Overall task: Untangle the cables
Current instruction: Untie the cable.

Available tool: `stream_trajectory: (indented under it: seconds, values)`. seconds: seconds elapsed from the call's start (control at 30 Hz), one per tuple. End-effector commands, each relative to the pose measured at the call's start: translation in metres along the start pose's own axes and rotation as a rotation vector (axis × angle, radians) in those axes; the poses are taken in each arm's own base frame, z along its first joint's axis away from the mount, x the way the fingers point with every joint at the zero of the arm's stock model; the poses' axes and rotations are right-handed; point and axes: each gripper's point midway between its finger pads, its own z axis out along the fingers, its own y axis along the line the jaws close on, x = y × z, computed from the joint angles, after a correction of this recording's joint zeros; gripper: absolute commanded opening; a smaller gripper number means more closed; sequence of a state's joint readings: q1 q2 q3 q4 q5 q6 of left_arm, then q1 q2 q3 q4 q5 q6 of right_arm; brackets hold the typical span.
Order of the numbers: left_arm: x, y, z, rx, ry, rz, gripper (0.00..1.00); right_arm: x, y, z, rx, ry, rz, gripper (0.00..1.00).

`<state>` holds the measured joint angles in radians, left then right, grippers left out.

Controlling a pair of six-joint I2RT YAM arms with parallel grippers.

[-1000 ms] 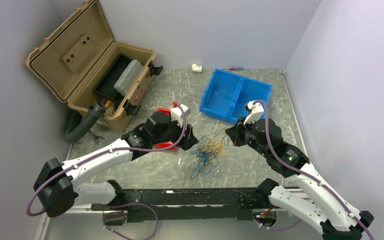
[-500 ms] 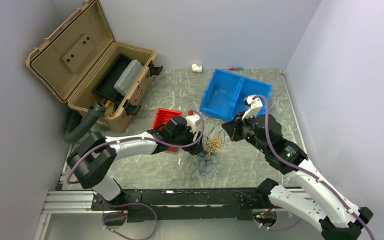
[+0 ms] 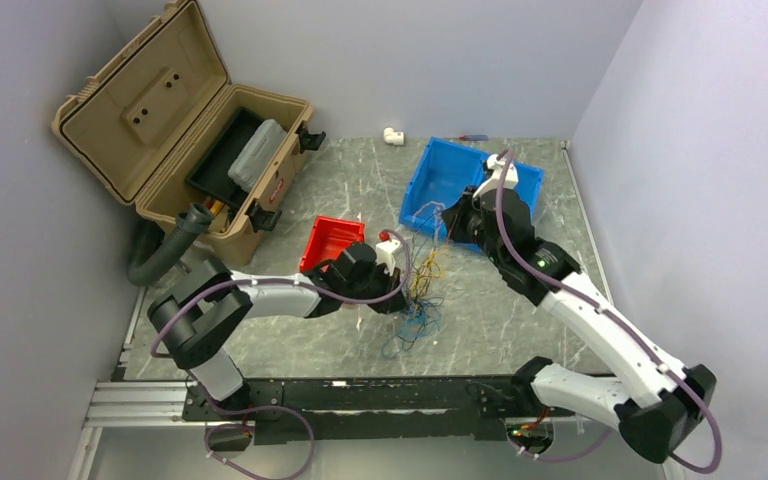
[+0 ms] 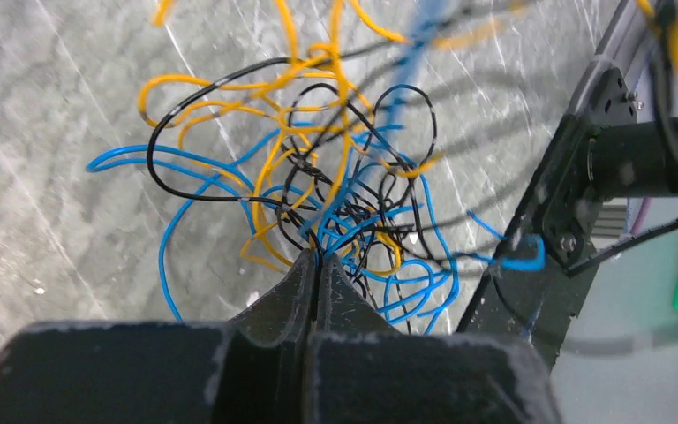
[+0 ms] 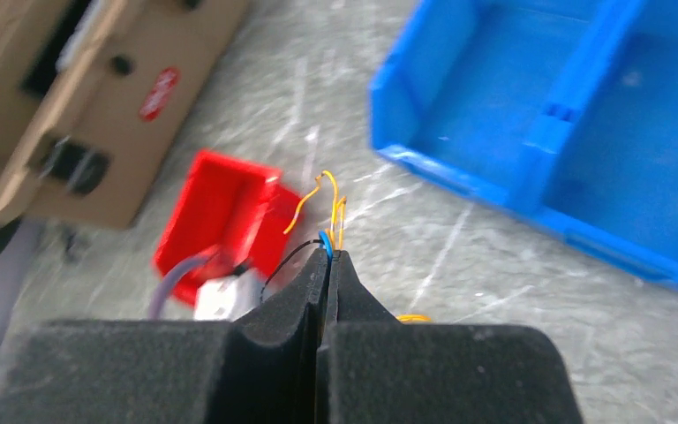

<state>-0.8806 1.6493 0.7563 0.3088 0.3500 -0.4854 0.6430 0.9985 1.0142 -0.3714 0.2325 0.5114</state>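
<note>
My left gripper (image 4: 316, 265) has its two black fingers pressed together. A black strand and a blue one run right into the seam at their tips, so I judge I am pinching the near edge of the cables (image 4: 335, 177). The rest of the tangle lies just beyond those tips on the table (image 4: 71, 106). It is yellow-orange, blue and black loops crossing over one another, densest right ahead of the fingers and looser farther out and to their left.

My right gripper (image 5: 327, 265) is likewise closed, nipping a few ends, blue, yellow-orange and black, that stick up just past its tips. Beyond those fingers and to their right sits the blue bin (image 5: 583, 106); beyond and to their left, the red tray (image 5: 221, 212).

These wires look almost weightless and limp, yet they keep their curl, so I expect loops to spring and snag rather than lie flat. They are thin and smooth and will likely slide through a loose pinch, while a hard tug could tighten the knot or kink a strand. The best hold, to my mind, is a single strand near a free end or on an outer loop, not the dense middle. With my two pinches on different strands, a slow pull apart should show which loops are caught
</note>
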Motion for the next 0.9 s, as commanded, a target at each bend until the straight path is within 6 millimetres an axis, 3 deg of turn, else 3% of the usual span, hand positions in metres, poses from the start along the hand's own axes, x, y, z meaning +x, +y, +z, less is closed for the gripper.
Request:
stream_trajectory:
  seconds: [0.0,0.1,0.2,0.3,0.37,0.53,0.67,0.87]
  values:
    - [-0.009,-0.028,-0.013,0.072,-0.054,0.004,0.00,-0.021,-0.056,0.025,0.257,-0.077,0.143,0.00]
    - [-0.003,-0.025,-0.024,0.023,-0.049,-0.028,0.00,-0.009,-0.084,0.040,0.322,-0.031,0.164,0.00]
    - [-0.002,-0.020,-0.034,-0.044,-0.012,-0.051,0.00,0.002,-0.095,0.052,0.329,0.044,0.138,0.08]
    - [-0.006,-0.014,-0.038,-0.128,0.034,-0.075,0.00,0.018,-0.076,0.056,0.188,0.160,0.054,0.61]
    - [-0.009,-0.016,-0.038,-0.133,0.054,-0.088,0.00,0.031,-0.067,0.050,0.120,0.192,0.052,0.72]
    - [-0.017,-0.031,-0.031,-0.060,0.044,-0.109,0.00,0.081,-0.073,0.023,0.069,0.274,0.085,0.78]
    - [-0.016,-0.027,-0.027,-0.073,0.048,-0.102,0.00,0.128,-0.085,-0.001,0.068,0.355,0.121,0.79]
    - [-0.012,-0.015,-0.025,-0.120,0.055,-0.088,0.00,0.168,-0.075,-0.021,-0.037,0.419,0.223,0.75]
